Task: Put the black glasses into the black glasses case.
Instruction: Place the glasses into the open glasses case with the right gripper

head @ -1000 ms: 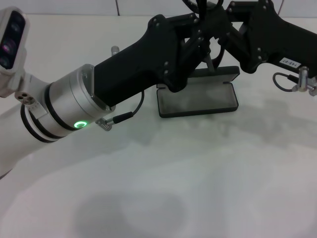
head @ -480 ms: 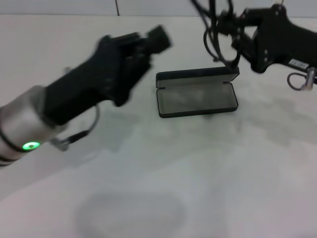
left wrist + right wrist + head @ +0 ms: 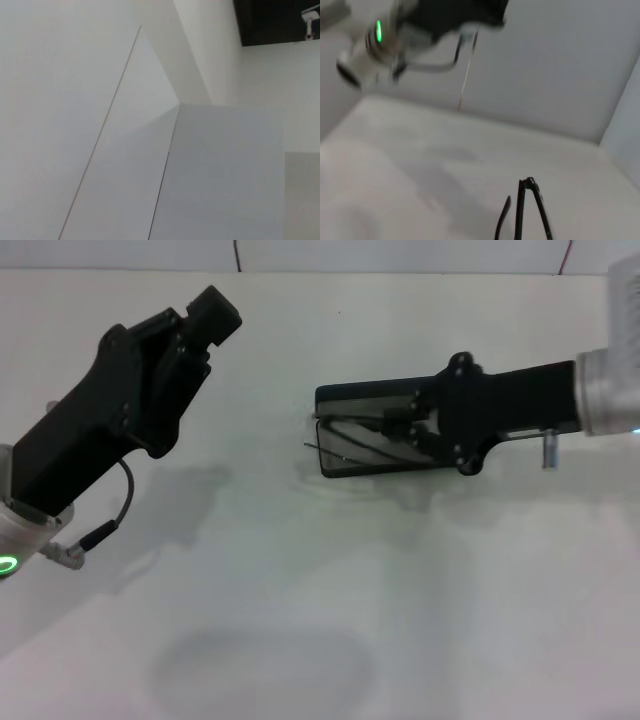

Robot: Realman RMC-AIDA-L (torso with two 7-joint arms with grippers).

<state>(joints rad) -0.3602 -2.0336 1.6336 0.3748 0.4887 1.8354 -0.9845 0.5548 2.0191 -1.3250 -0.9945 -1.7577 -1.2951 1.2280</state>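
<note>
The black glasses case (image 3: 345, 393) lies open on the white table, right of centre in the head view. My right gripper (image 3: 392, 428) reaches in from the right, low over the case's open tray, and is shut on the black glasses (image 3: 340, 443). Their thin temple arms slant across the tray's left half. The glasses also show close up in the right wrist view (image 3: 524, 210). My left gripper (image 3: 212, 312) is raised at the left, well away from the case.
The white table (image 3: 330, 620) spreads out in front of the case. A white wall (image 3: 400, 252) runs behind it. The left arm's green light shows in the head view (image 3: 8, 564) and in the right wrist view (image 3: 379, 31).
My left arm has swung away from the case to the left. My right gripper has come down with the glasses from above the case's lid to over the open tray.
</note>
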